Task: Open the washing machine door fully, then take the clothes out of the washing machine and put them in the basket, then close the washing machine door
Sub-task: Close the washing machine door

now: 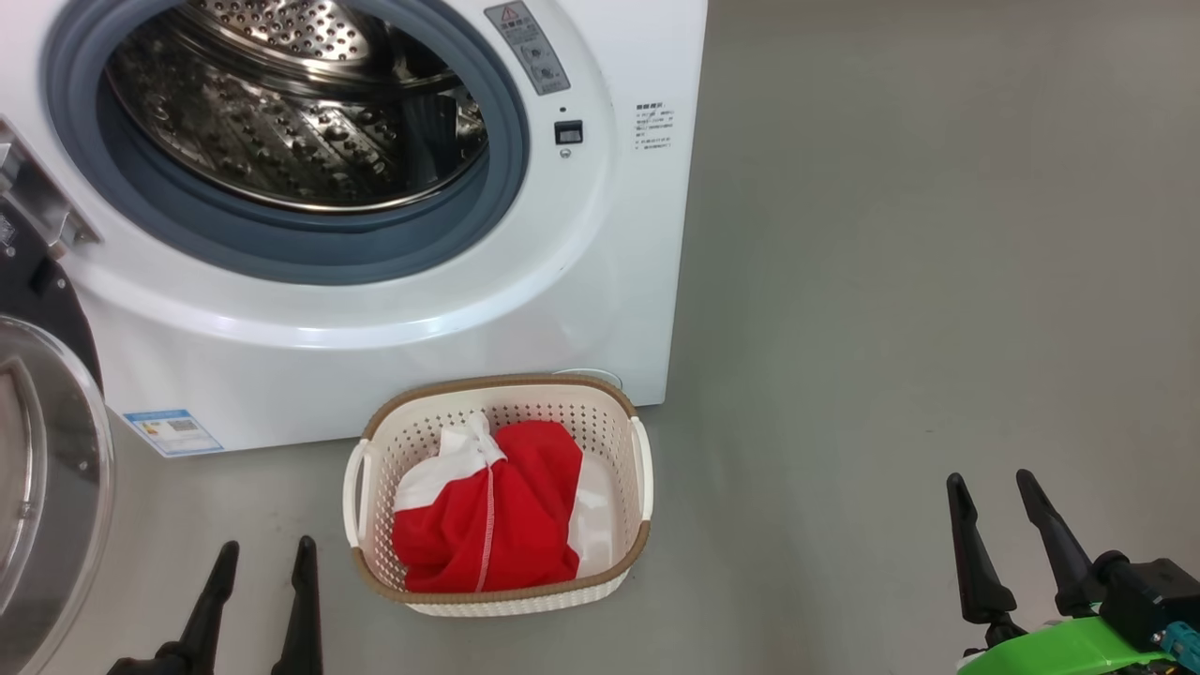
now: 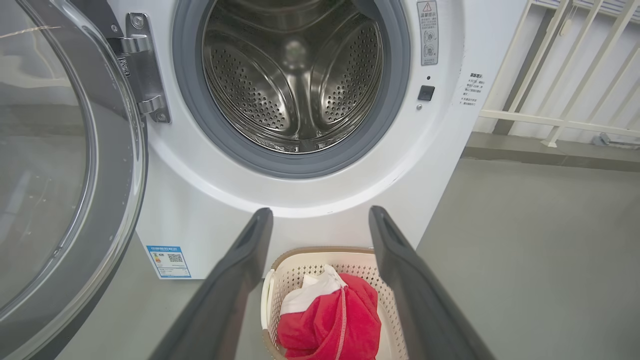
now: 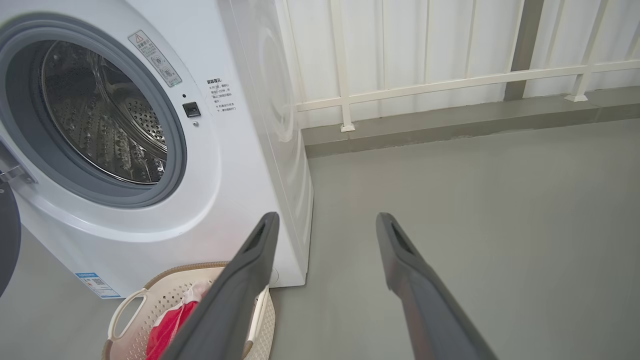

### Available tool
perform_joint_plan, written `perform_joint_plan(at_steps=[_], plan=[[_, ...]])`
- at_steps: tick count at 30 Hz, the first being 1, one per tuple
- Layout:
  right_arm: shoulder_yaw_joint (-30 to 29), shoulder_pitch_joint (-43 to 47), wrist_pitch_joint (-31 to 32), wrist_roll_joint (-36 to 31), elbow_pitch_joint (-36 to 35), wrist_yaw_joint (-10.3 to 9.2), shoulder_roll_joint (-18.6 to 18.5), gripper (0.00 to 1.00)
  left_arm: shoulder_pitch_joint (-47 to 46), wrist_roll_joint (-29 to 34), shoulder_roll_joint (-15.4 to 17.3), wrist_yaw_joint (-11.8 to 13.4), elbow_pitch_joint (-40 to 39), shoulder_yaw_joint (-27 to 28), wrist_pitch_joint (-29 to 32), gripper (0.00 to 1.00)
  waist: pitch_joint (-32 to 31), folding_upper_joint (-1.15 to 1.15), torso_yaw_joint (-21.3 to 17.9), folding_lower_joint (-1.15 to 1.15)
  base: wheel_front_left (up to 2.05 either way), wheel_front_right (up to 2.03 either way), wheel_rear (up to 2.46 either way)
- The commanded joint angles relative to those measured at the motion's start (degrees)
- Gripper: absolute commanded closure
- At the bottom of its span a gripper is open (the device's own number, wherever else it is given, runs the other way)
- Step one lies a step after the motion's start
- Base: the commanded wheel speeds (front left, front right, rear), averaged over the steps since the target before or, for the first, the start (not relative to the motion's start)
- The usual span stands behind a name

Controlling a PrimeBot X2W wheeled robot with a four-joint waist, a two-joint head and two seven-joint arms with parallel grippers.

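The grey floor (image 3: 450, 200) is bounded by a white railing (image 3: 425, 82); the left end effector (image 1: 267, 544) and right end effector (image 1: 989, 476) are held apart.

Laundry corner — white washing machine (image 1: 600, 281), bare grey floor (image 1: 891, 281), pale railing (image 3: 425, 82)

Washing machine (image 1: 375, 347): white. Drum (image 1: 281, 122): silver steel, dotted with holes. Gasket (image 1: 281, 253): grey, perhaps bluish. Label (image 1: 173, 431): blue.
Washing machine door (image 1: 52, 309): black rim, clear glass.
Basket (image 1: 600, 427): cream, perforated, brown woven-look rim.
Clothes (image 1: 506, 516): red, white panels, thin white stripe.
Floor (image 1: 891, 281): plain grey.
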Motion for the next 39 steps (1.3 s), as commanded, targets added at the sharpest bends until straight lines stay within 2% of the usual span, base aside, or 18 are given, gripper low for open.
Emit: perform_joint_plan(at_steps=[1,11,17,26,39], plan=[[1.35,0.0,-0.36,0.03,-1.2,0.26,-0.77,0.0,-0.7,-0.39,0.45,-0.32,-1.44,1.69,-0.47,0.0,-0.06,0.0,0.01,0.0,0.0,0.0,0.0],[1.41,0.24,-0.36,-0.08,-1.32,0.26,-0.77,0.0,-0.81,-1.4,0.45,-0.32,-1.21,1.41,-0.47,0.0,0.03,0.0,0.51,0.0,0.0,0.0,0.0],[1.81,0.04,-0.36,-0.63,-1.12,0.26,-0.77,0.0,-1.07,-2.32,0.45,-0.32,0.26,1.17,-0.47,0.0,0.17,0.0,2.87,0.0,0.0,0.0,0.0],[3.25,-0.1,-0.36,-1.18,-0.29,0.26,-1.34,0.0,-0.5,-4.75,0.45,0.08,1.81,1.2,-0.47,0.0,-0.67,0.0,9.85,0.0,0.0,0.0,0.0],[6.11,-0.56,-0.36,-0.67,1.39,0.26,-2.95,0.0,1.12,-7.36,0.45,4.26,2.15,-2.01,-0.47,0.0,-2.13,0.0,23.8,0.0,0.0,0.0,0.0]])
